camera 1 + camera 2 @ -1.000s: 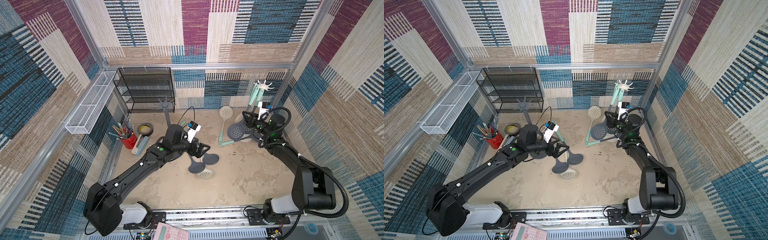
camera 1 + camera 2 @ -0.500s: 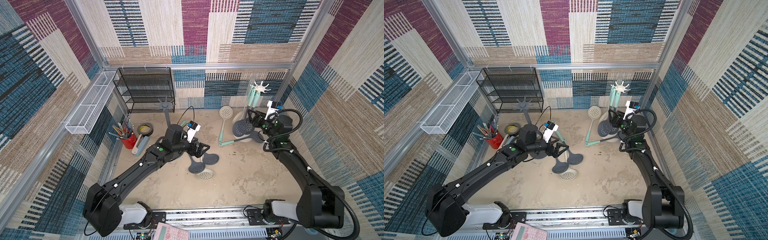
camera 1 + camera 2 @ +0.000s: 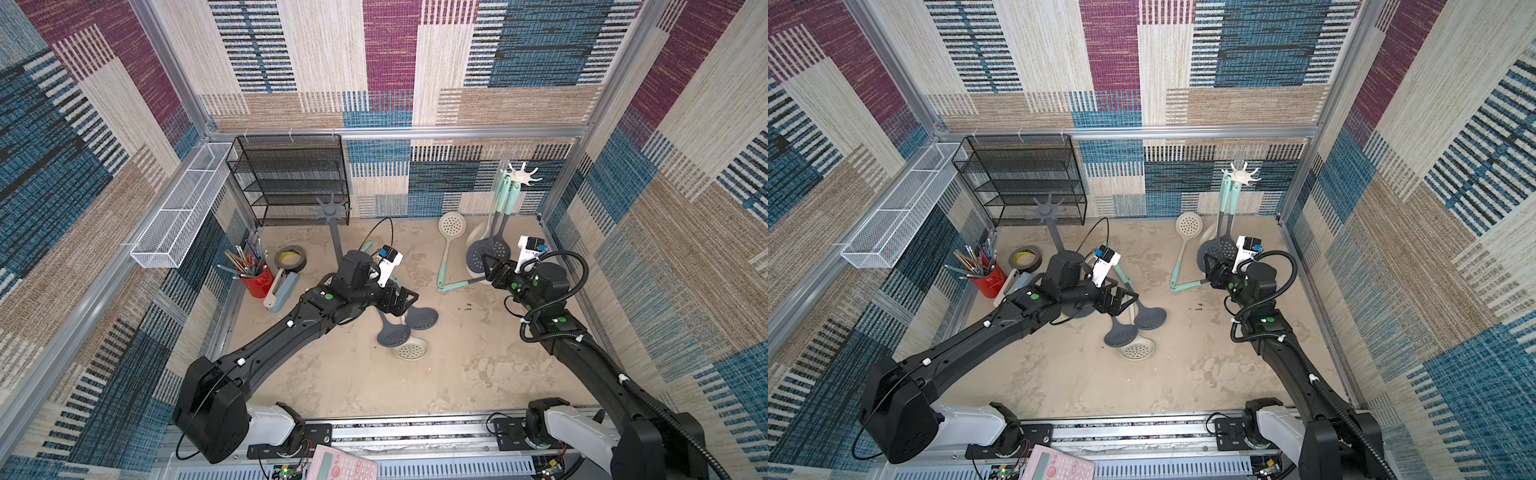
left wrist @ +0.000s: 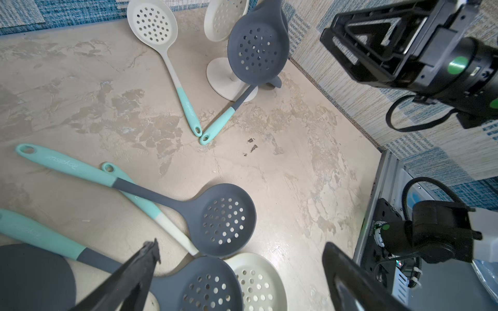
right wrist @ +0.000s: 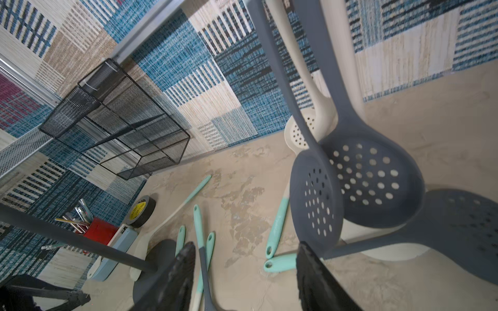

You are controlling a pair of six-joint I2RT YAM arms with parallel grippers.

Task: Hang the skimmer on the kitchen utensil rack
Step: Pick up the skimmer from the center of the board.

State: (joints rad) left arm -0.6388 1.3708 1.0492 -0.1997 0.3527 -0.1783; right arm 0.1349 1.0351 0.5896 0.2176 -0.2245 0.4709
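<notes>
Grey skimmers (image 3: 496,249) hang on the white rack (image 3: 520,178), our right claw (image 3: 487,270) is half open and empty just beside it, and our wide-open left claw (image 3: 405,305), well away, must next grab a skimmer (image 4: 223,218) off the tabletop (image 3: 457,353).

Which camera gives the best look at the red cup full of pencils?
Both top views: the red cup stands whole and unblocked near the tape roll. The right wrist view catches it only partly, with a grey pole crossing its base. The left wrist view misses it.
</notes>
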